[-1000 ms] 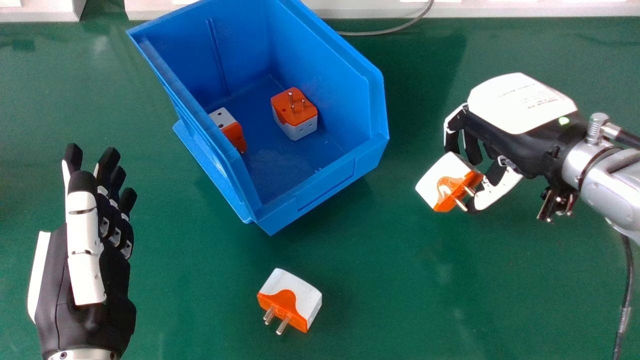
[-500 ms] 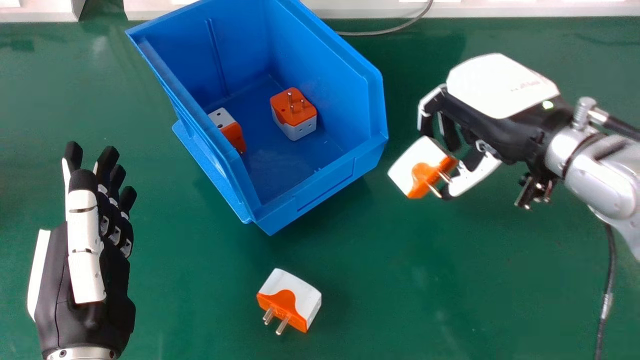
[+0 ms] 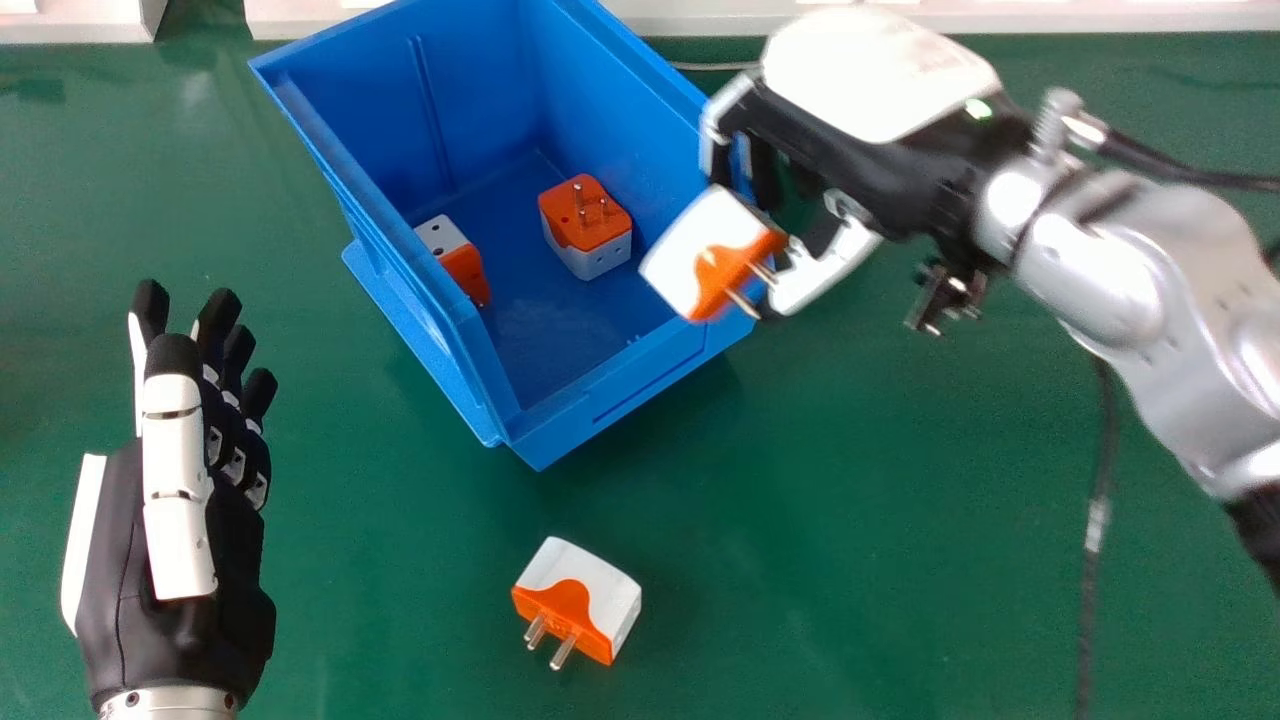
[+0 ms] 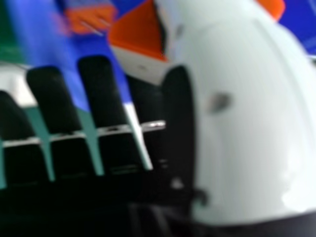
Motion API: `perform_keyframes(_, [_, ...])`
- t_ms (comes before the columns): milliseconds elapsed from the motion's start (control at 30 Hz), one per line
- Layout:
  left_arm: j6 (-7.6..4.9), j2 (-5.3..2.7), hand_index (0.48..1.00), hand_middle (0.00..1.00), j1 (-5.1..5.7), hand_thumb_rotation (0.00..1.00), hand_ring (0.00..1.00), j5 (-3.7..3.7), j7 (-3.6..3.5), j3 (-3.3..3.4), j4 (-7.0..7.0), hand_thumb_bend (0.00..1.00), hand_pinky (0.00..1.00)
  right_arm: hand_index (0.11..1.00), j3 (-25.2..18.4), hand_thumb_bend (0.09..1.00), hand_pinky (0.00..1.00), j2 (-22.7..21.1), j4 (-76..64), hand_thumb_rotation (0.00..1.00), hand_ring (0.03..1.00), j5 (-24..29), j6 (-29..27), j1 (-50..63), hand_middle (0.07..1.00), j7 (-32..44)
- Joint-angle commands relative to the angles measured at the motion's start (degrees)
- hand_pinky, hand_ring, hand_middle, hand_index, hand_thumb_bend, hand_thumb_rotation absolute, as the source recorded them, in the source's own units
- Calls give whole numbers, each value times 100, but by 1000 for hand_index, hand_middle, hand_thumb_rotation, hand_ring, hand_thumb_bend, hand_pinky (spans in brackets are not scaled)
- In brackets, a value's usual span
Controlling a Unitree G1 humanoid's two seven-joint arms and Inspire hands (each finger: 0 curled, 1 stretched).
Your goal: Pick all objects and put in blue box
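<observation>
In the head view my right hand (image 3: 840,130) is over the right side of the blue box (image 3: 620,395), its fingers and thumb pinching a white and orange plug adapter (image 3: 705,245) above the rim. Inside the box lie two more adapters, one near the middle (image 3: 587,228) and one by the left wall (image 3: 455,260). Another adapter (image 3: 577,600) rests on the table in front of the box. My left hand (image 3: 185,520) stays at the left with straight fingers, holding nothing. In the right hand view, the held adapter (image 4: 140,37) shows beside the thumb of my right hand (image 4: 247,118).
The green table (image 3: 900,560) spreads around the box. A white ledge (image 3: 1120,18) runs along its back edge. A dark cable (image 3: 1095,520) hangs beneath the right forearm, and a thin grey cable (image 3: 715,67) lies behind the box.
My right hand has moved left and toward the back, carrying its adapter from beside the box to over its right rim. The left hand has barely shifted.
</observation>
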Motion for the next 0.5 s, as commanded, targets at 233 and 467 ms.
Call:
perform_keyframes(233, [-166,-26,1000,987,74,983,1000,42,17,19,-52,445,1000,477,468,487,200,1076,2058,142,279,-306,99,-1600,350,-721])
perform_keyframes(467, [-234,-50,1000,985,176,996,1000,56,25,13,-96,422,1000,484,863,485,314,1813,3761,144,426,-534,366,-2455,470,-1327])
